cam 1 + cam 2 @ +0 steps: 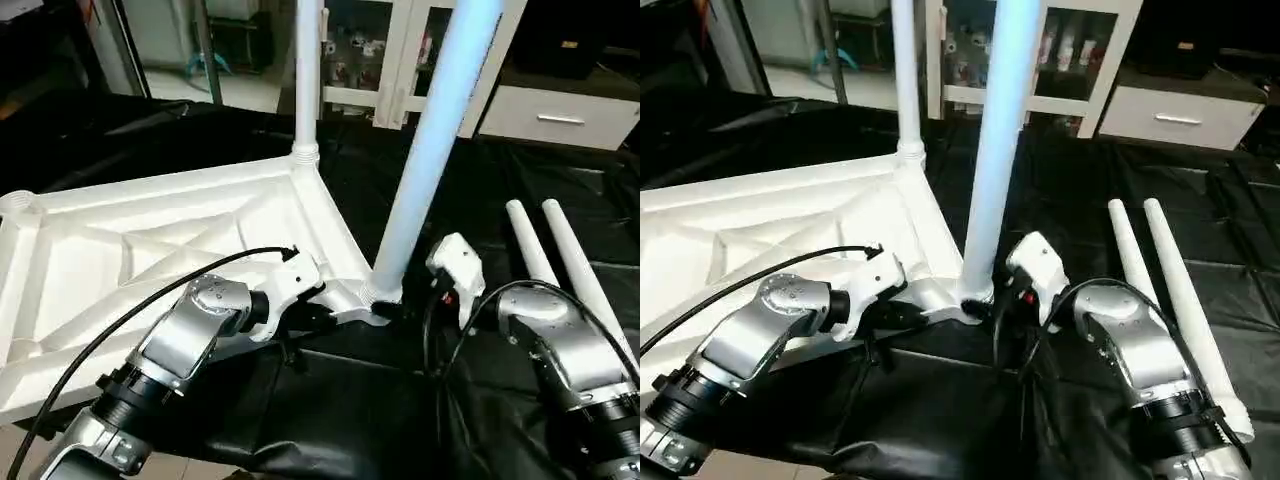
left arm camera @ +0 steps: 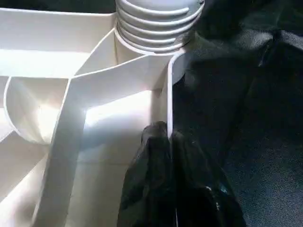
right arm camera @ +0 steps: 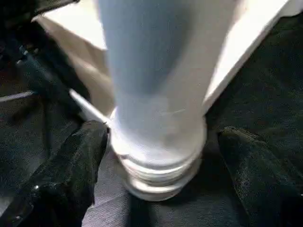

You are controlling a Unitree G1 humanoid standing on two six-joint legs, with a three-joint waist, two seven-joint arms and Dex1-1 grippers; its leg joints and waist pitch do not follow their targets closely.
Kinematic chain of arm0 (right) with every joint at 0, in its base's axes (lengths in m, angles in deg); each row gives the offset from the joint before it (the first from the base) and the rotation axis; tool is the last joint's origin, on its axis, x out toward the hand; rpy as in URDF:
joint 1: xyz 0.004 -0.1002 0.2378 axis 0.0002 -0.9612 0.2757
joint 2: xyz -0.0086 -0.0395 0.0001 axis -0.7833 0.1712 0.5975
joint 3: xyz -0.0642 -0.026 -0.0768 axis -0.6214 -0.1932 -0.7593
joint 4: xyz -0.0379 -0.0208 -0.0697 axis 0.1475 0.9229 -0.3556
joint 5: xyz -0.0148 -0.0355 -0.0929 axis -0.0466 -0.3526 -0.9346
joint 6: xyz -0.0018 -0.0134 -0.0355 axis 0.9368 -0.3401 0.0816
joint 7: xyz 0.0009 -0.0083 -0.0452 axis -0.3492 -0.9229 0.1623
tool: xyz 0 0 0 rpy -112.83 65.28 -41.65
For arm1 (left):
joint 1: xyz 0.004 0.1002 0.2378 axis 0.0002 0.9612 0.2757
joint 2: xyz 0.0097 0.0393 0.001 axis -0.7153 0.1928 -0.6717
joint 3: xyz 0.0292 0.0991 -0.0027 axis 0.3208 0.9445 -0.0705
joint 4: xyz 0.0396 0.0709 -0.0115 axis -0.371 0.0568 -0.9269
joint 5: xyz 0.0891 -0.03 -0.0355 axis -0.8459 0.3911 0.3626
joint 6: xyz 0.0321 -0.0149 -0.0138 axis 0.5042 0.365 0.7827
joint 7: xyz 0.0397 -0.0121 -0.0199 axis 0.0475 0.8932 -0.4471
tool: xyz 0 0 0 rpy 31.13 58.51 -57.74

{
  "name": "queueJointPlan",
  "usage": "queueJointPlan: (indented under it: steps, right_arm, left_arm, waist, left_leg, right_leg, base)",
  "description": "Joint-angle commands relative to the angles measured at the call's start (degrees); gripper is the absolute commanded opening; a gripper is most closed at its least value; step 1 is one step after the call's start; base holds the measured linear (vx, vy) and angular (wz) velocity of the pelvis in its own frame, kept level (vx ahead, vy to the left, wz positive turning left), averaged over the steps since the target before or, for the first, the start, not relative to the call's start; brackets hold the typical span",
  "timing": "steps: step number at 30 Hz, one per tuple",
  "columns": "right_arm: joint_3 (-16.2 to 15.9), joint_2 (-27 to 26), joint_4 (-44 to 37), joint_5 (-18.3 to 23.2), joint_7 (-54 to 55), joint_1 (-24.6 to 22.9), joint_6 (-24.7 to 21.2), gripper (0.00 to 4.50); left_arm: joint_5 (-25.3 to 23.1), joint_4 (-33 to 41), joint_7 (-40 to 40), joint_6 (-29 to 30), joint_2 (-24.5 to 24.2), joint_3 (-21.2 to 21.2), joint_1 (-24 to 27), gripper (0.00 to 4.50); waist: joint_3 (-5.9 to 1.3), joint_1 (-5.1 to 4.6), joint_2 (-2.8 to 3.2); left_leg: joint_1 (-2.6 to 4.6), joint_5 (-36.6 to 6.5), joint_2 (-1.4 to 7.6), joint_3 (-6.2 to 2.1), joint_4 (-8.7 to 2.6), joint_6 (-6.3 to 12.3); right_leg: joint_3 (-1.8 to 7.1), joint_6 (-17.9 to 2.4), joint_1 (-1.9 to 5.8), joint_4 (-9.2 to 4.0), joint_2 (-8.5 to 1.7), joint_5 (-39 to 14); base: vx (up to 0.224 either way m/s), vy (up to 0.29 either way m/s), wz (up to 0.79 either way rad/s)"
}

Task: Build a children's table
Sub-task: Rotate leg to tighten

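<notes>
The white tabletop (image 1: 150,250) lies upside down, ribs up, on the black-covered surface. Two white legs stand in its corner sockets: a far leg (image 1: 307,80) and a near leg (image 1: 425,150). My left gripper (image 2: 169,135) is shut on the tabletop's thin rim (image 2: 169,90), just beside the near leg's threaded base (image 2: 154,23). My right gripper (image 3: 163,135) is open, with one black finger on each side of the near leg's base (image 3: 158,156). One finger (image 3: 71,165) lies close against it and the other finger (image 3: 255,170) stands apart from it.
Two loose white legs (image 1: 527,245) (image 1: 580,260) lie side by side on the black cover (image 1: 350,400) to the right of my right arm. An empty round socket (image 1: 18,203) shows at the tabletop's left corner. A white glass-door cabinet (image 1: 400,60) and a drawer unit (image 1: 560,115) stand behind.
</notes>
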Motion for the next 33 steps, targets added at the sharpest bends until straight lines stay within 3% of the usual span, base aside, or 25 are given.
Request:
queueJointPlan:
  steps: [1,12,13,18,25,29,33]
  right_arm:
    - [-0.3,0.1,0.5,-0.8,-0.9,1.0,1.0,4.08]
    - [0.0,-1.8,2.0,-0.3,-0.5,1.2,3.1,3.22]
    - [0.0,-1.9,2.1,-0.4,-0.5,1.1,3.3,2.97]
    - [0.2,-2.0,2.4,-0.2,-0.7,1.0,3.7,2.7]
    - [0.8,-3.0,3.0,0.0,0.7,0.3,4.3,2.65]
    - [3.5,-6.5,6.7,-1.6,9.5,1.4,5.2,2.65]
    - [6.6,-11.6,10.7,-2.8,21.2,2.6,3.5,2.64]
  left_arm:
    - [-0.1,-0.3,1.2,1.6,-0.5,1.8,1.0,0.0]
    - [0.1,0.4,1.4,2.3,-0.9,1.7,1.2,0.0]
    - [0.1,0.4,1.4,2.4,-1.0,1.8,1.1,0.0]
    - [0.1,0.5,1.5,2.5,-1.1,1.9,1.1,0.0]
    - [0.2,0.3,1.4,2.6,-1.0,1.8,1.2,0.0]
    - [0.1,-1.6,-0.9,2.4,0.8,0.6,0.4,0.0]
    - [-0.6,-6.7,-6.0,1.9,4.6,-1.3,-2.1,0.0]
  waist:
    - [-3.17,0.2,-0.44]
    - [-3.29,0.22,-0.34]
    - [-3.27,0.25,-0.15]
    - [-3.29,0.21,-0.28]
    - [-3.36,0.18,-0.25]
    - [-3.19,-0.25,-0.24]
    - [-3.01,-0.63,-0.11]
  left_leg:
    - [0.4,-9.5,3.3,-1.48,-4.03,2.7]
    - [0.37,-8.4,3.24,-1.48,-3.89,3.06]
    - [0.4,-8.4,3.24,-1.49,-3.89,3.11]
    - [0.42,-9.0,3.21,-1.46,-3.85,2.94]
    - [0.43,-8.5,3.19,-1.44,-3.77,3.19]
    - [0.2,-9.6,3.09,-1.56,-3.95,2.25]
    - [0.64,-13.7,2.9,-1.68,-4.19,0.26]
  right_leg:
    - [2.39,-13.3,2.57,-3.67,-3.7,-11.7]
    - [2.31,-14.1,2.74,-3.38,-3.66,-9.7]
    - [2.3,-14.2,2.72,-3.38,-3.66,-9.6]
    - [2.31,-14.3,2.79,-3.42,-3.69,-10.0]
    - [2.29,-14.7,2.82,-3.29,-3.64,-9.0]
    - [2.23,-14.1,2.8,-3.56,-3.67,-11.7]
    - [2.17,-12.0,2.29,-4.32,-3.55,-18.5]
  base:
    - [0.0,0.0,0.0]
    - [0.0,0.0,0.0]
    - [0.0,0.0,0.0]
    - [0.0,0.0,0.0]
    - [0.0,0.0,0.0]
    - [0.0,0.0,0.0]
    - [0.0,0.0,0.0]
